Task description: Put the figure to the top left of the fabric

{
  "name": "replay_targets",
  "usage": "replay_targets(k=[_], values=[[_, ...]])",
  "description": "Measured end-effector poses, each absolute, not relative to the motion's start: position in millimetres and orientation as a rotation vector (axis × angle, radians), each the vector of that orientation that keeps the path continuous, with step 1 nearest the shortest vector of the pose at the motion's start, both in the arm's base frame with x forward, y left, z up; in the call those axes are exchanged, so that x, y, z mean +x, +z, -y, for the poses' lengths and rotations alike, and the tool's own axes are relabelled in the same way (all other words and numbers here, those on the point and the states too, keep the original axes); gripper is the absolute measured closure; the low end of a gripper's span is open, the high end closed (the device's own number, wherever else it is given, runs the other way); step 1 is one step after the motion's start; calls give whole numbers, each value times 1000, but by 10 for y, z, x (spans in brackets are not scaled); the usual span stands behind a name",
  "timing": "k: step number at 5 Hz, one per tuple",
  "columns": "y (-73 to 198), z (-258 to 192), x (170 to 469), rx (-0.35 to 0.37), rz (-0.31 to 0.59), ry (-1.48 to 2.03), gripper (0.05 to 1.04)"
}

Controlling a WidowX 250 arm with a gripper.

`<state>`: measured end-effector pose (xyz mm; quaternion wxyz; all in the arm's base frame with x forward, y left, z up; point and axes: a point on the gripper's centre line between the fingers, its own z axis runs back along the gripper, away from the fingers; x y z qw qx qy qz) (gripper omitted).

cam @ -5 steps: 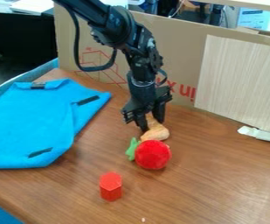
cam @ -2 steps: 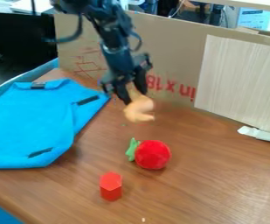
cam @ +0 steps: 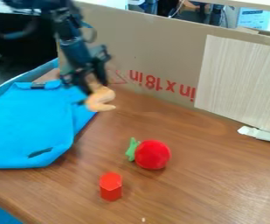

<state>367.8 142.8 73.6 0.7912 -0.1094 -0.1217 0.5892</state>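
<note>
The gripper (cam: 91, 87) hangs in the upper left, in front of the cardboard wall and over the right upper edge of the blue fabric. It is shut on the figure (cam: 101, 99), a light orange-tan piece that dangles below the fingertips, clear of the table. The blue fabric (cam: 26, 122) lies on the left of the table, with dark strips on it; the gripper and figure hide part of its upper right corner.
A red plush ball with a green top (cam: 153, 154) sits mid-table, and a red hexagonal block (cam: 110, 187) stands nearer the front. Cardboard (cam: 160, 48) walls off the back. A white strip (cam: 261, 134) lies at the right.
The gripper has lifted the figure from behind the red ball and carried it up and to the left, to the fabric's edge. The ball, block and fabric have stayed put.
</note>
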Motion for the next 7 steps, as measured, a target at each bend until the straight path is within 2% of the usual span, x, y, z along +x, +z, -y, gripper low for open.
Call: replay_targets(k=[1,3,5,7], values=[[674,-1860,3479,-213,247,1307,572],[711,-2518,3383,-164,274,1370,572],[555,-2736,3332,-86,227,1389,572],[482,-2903,3406,-48,245,1476,572]])
